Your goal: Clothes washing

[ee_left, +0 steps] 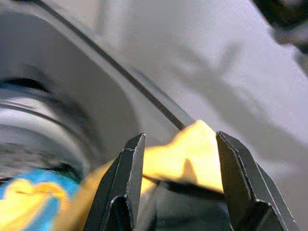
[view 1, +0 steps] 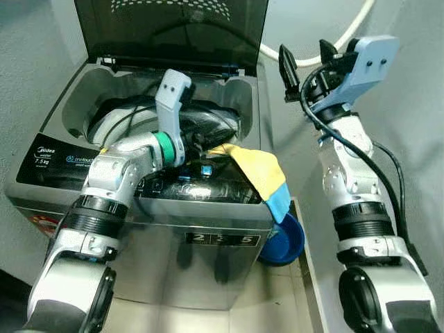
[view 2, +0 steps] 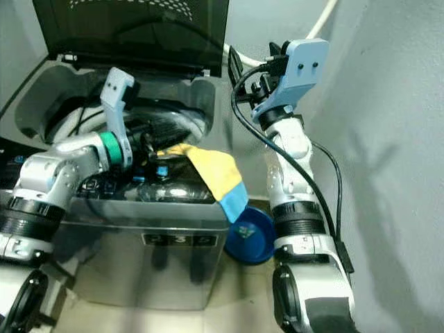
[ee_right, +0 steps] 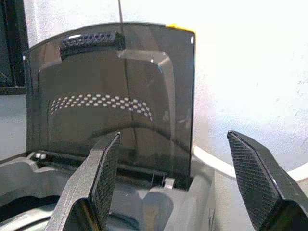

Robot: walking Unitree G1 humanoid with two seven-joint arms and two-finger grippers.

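1. The washing machine [view 1: 208, 239], a grey top-loader, is standing with its dark lid [view 1: 173, 28] raised upright at the back, leaving the drum opening exposed.

2. The left gripper [ee_left: 175, 159] is reaching in over the front rim of the opening, pointing about level to the right. In the left wrist view its two black fingers [ee_left: 126, 178] are sitting partly spread, with a fold of the yellow cloth [view 1: 260, 170] bunched between them; the tips are flanking the fabric, though whether they are pressing it cannot be told.

3. The yellow cloth is draping from just beside the left gripper, across the machine's front right corner and down over the outer edge. Its hanging end is showing a light blue band [view 1: 279, 201].

4. Dark fabric [view 1: 205, 125] is lying in the drum behind the left gripper.

5. Below the cloth's hanging end, a blue basin [view 1: 284, 243] is resting on the floor against the machine's right side.

6. The right gripper [ee_right: 178, 192] is hovering raised to the right of the machine, well apart from the cloth, fingers spread wide and holding nothing. It is pointing at the upright lid.

7. A white hose [view 1: 347, 35] is curving along the wall behind the right gripper.
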